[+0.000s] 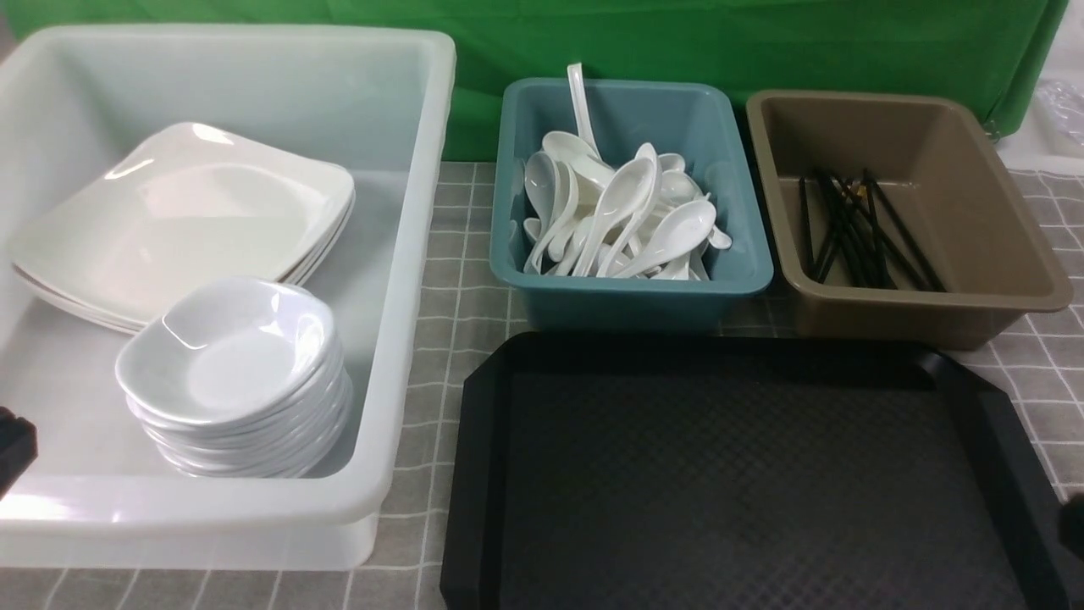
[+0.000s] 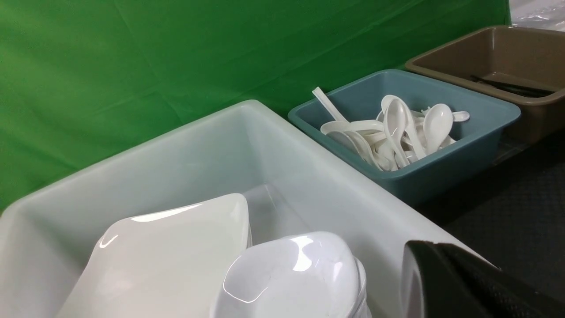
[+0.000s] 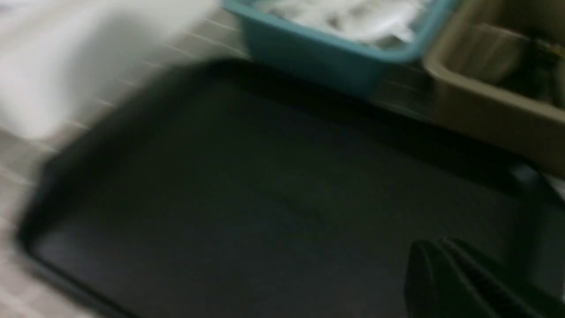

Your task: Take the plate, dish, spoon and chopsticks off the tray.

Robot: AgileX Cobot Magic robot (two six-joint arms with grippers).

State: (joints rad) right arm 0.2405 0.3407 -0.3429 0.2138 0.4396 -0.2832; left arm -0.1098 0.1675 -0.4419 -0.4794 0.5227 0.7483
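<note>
Bare black tray (image 1: 745, 491), rim all round

In my front view the black tray (image 1: 745, 474) runs off the bottom edge, and only a sliver of my left gripper (image 1: 15, 445) and of my right gripper (image 1: 1074, 525) gets in at the sides; my right wrist view is blurred, and the white tub (image 1: 373, 500) is cut off at the left of my front view
</note>
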